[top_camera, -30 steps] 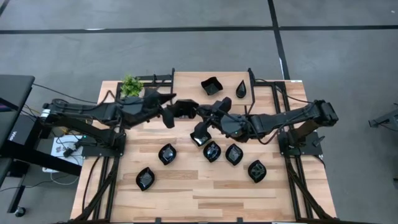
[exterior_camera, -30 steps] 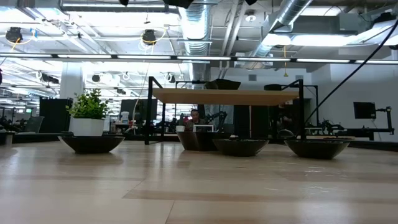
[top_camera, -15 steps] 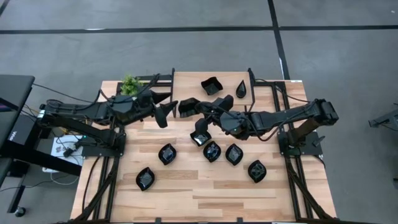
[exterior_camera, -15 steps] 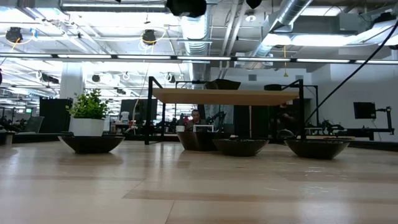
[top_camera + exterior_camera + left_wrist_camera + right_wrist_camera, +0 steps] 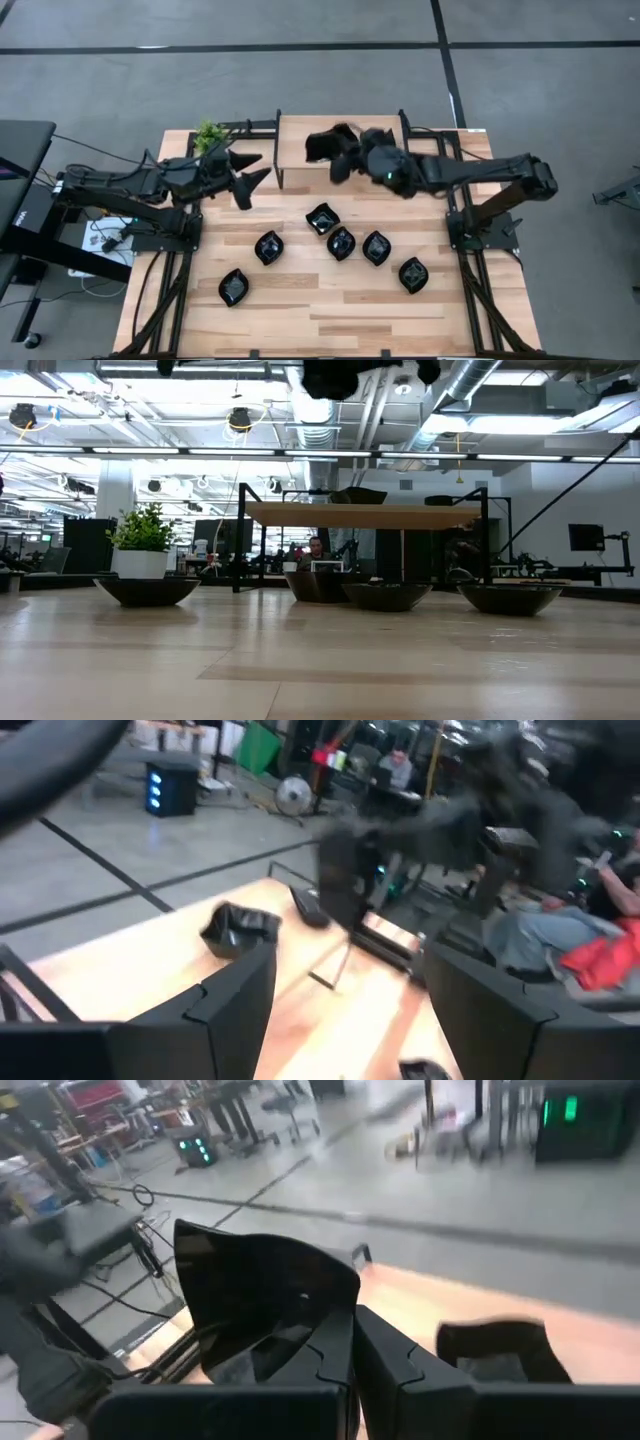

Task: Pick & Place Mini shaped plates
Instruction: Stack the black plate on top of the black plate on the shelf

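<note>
The mini shaped plates are glossy black dishes. Several lie on the table's middle, among them a plate (image 5: 322, 217), a plate (image 5: 268, 247) and a plate (image 5: 413, 274). In the low view they stand in a row, such as a dish (image 5: 385, 595). My right gripper (image 5: 335, 155) is over the raised wooden shelf (image 5: 300, 178) at the far edge, shut on a wavy-edged square plate (image 5: 320, 146). Another plate (image 5: 495, 1345) rests on the shelf beyond it. My left gripper (image 5: 250, 175) hangs open over the table's left part, holding nothing. My right gripper pinches the wavy-edged square plate by its rim (image 5: 300, 1315) between the two fingers. The plate stands tilted on edge beside the fingers, lifted clear above the shelf. The fingers hide the exact place of contact.
A small green potted plant (image 5: 209, 135) stands at the far left corner, also seen in the low view as the plant (image 5: 143, 545). Black frame bars (image 5: 277, 150) flank the shelf. The near part of the table (image 5: 320, 320) is bare wood.
The square plate, which was between both grippers over the table's middle, has gone with my right gripper up and toward the far edge, over the shelf. My left gripper has drawn back toward the table's left edge without it.
</note>
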You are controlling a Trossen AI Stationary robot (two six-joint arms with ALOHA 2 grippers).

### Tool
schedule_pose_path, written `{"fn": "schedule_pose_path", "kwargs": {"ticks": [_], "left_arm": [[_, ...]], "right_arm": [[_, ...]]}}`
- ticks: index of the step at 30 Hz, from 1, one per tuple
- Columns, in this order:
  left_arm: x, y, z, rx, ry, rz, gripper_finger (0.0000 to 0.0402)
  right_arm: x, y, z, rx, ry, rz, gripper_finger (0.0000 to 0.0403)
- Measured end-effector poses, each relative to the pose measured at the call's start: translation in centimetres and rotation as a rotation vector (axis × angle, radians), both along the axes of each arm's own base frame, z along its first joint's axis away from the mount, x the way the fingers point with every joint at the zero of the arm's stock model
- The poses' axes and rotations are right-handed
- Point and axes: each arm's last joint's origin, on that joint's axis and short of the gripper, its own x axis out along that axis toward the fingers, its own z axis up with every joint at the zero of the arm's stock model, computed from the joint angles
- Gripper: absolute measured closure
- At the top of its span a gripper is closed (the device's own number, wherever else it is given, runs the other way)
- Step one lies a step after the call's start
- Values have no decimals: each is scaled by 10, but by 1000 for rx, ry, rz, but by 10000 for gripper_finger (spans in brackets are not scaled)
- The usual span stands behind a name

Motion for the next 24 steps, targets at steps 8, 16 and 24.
{"fn": "schedule_pose_path", "kwargs": {"ticks": [8,16,24], "left_arm": [[-7,-1,-31,-70,27,-64,147],[-5,-2,-48,-117,49,-73,147],[-5,-1,-58,-108,71,-65,147]], "right_arm": [[-23,-63,-6,387,-105,-11,403],[-34,-93,-9,580,-234,-126,403],[-38,-92,-16,698,-264,-218,403]]}}
